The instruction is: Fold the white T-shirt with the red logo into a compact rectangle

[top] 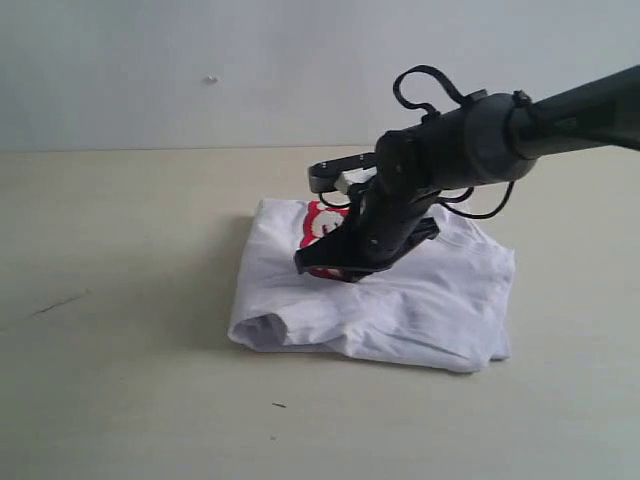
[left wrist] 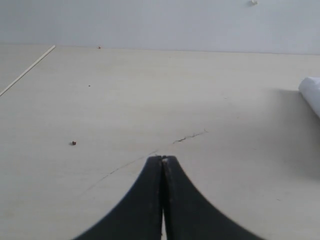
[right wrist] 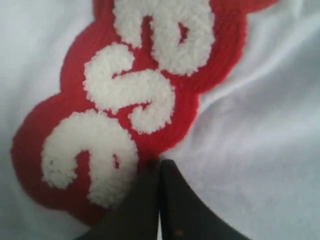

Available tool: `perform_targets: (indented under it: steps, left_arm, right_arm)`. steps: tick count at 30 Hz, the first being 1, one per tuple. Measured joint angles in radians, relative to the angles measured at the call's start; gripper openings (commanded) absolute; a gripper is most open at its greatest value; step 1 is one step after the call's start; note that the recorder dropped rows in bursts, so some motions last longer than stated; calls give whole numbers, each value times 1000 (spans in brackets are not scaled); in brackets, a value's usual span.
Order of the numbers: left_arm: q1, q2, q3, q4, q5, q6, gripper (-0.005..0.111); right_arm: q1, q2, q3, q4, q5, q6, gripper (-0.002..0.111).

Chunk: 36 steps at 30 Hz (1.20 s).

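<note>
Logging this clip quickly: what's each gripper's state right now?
Left gripper: closed, empty, over bare table.
Right gripper: closed, at the logo on the shirt, nothing held.

In the exterior view the T-shirt point(top: 420, 300) lies on the table point(top: 120, 380), just off the middle toward 4 o'clock. The logo point(top: 322, 225) sits on top of it, toward its 11 o'clock corner. The right gripper point(right wrist: 159, 164) reaches in from 2 o'clock, its tips at the logo's edge. The left gripper point(left wrist: 163, 160) hangs over bare table, with the T-shirt's edge nearby.
</note>
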Motion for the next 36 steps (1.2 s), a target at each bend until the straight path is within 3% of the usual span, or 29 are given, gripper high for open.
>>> perform_targets:
  steps: [7,12,15,19,23,36]
  left_arm:
    - [0,0,0,0,0,0,0]
    - [0,0,0,0,0,0,0]
    - [0,0,0,0,0,0,0]
    - [0,0,0,0,0,0,0]
    - [0,0,0,0,0,0,0]
    - [0,0,0,0,0,0,0]
  right_arm:
    - [76,51,-119,26,103,-50,0]
    - [76,-34,-123,-155,138,42,0]
    - [0,-52,-123,-337,169,206,0]
    - [-109,7,-123,-250,192,122,0]
    - [-151,85,-187,-236,184,108,0]
    - [-169,109,-312,-232,173,91,0]
